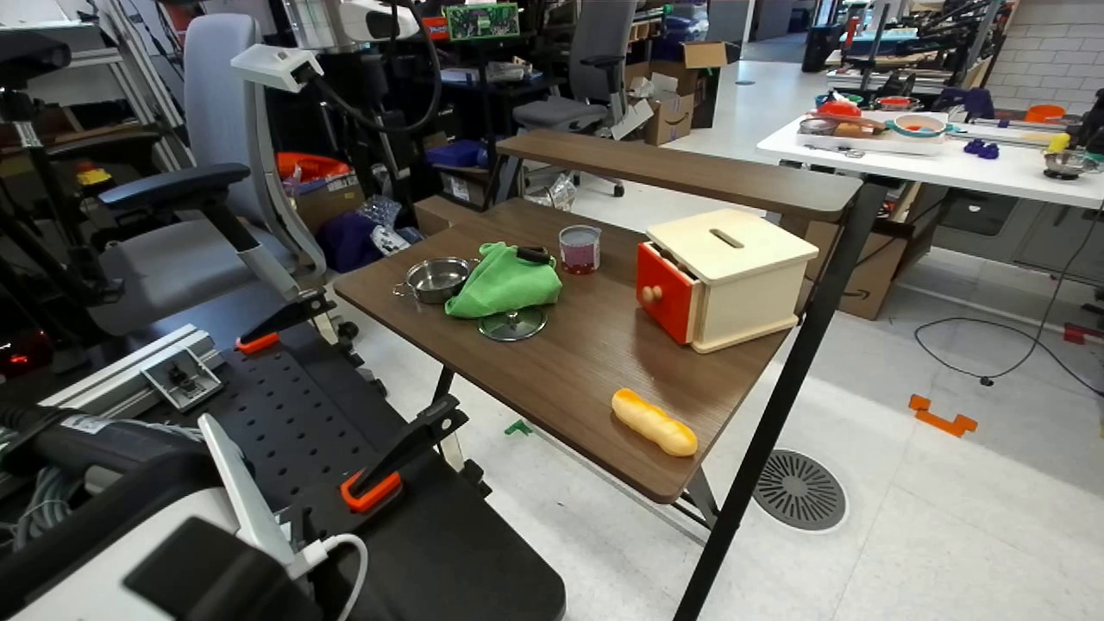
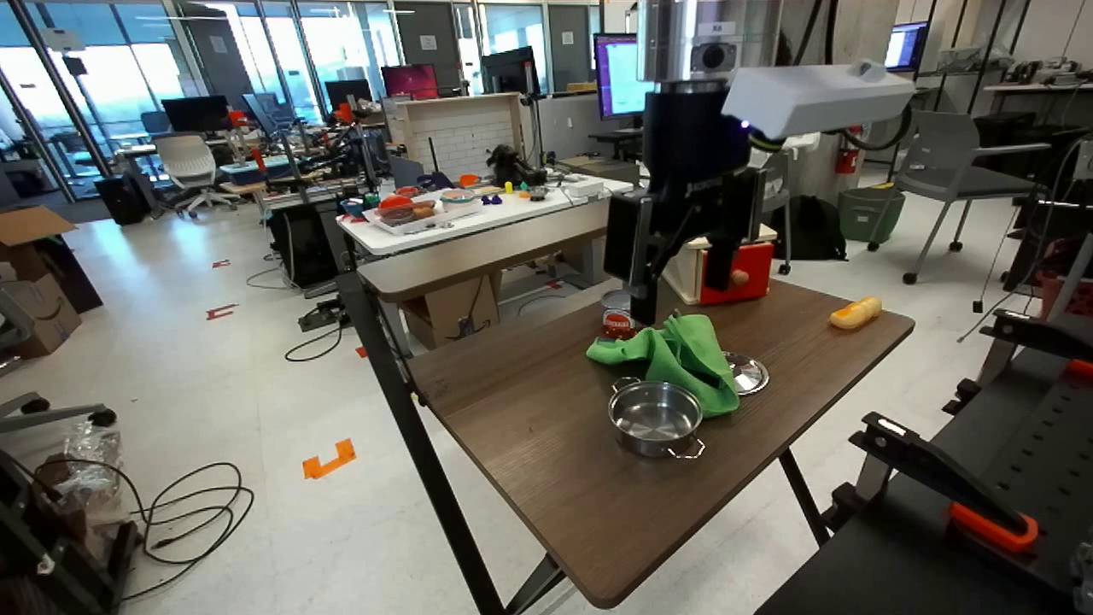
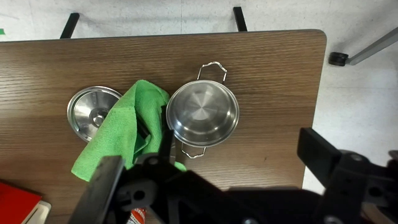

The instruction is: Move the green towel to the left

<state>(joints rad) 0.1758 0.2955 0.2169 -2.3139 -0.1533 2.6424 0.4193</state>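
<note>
The green towel point(image 1: 509, 286) lies crumpled on the brown table point(image 1: 561, 371). It also shows in an exterior view point(image 2: 687, 363) and the wrist view point(image 3: 115, 137). It lies between a steel pot point(image 3: 202, 113) and a round metal lid point(image 3: 90, 112), partly covering the lid. A dark object shows in its folds, mostly hidden. My gripper point(image 2: 683, 295) hangs above the table, open and empty. In the wrist view the gripper point(image 3: 241, 140) has its fingers wide apart, the left one overlapping the towel's edge. The gripper is hard to make out against the dark background in an exterior view.
A can point(image 1: 580, 250) stands behind the towel. A wooden box point(image 1: 750, 276) with a red drawer front point(image 2: 739, 273) and a bread loaf point(image 1: 655, 423) sit farther along the table. A raised shelf point(image 1: 673, 172) runs along one long side. A black workbench point(image 1: 328, 431) stands nearby.
</note>
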